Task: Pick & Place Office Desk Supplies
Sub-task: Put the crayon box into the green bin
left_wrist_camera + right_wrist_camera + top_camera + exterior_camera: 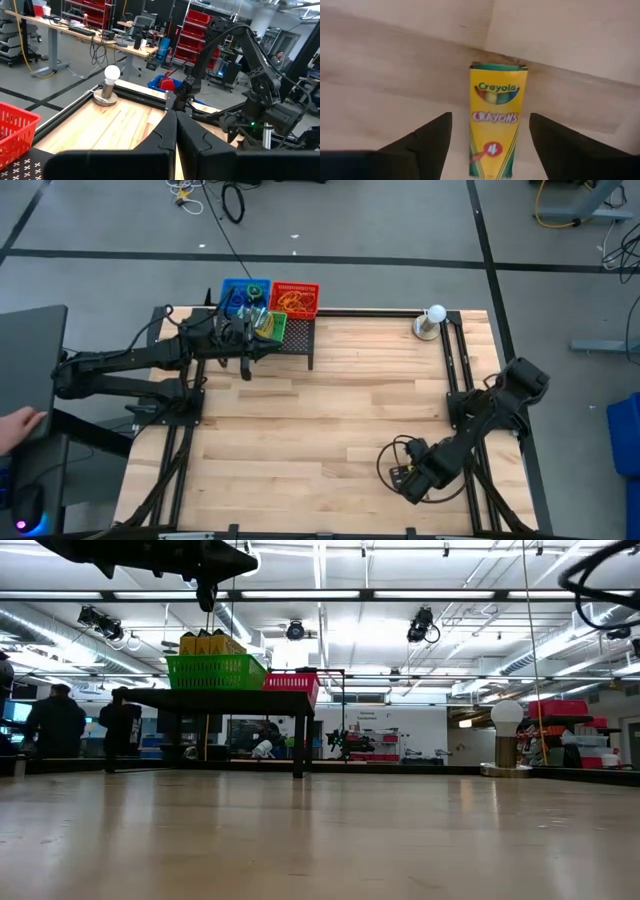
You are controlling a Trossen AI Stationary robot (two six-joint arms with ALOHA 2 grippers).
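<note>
My right gripper [490, 142] hangs low over the pale wood table [340, 420] at lower right of the overhead frame, fingers spread either side of a glossy yellow cardboard crayon box [495, 122]; its lower end is cut off. My left gripper [175, 145], fingers pressed together, hovers by the mesh green basket [272, 327] at upper left.

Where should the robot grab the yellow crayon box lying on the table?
Across its two long sides, near the middle, coming straight down. The crayon box lies flat on the table, lengthwise between the right gripper's open fingers, narrow enough to fit between them.
</note>
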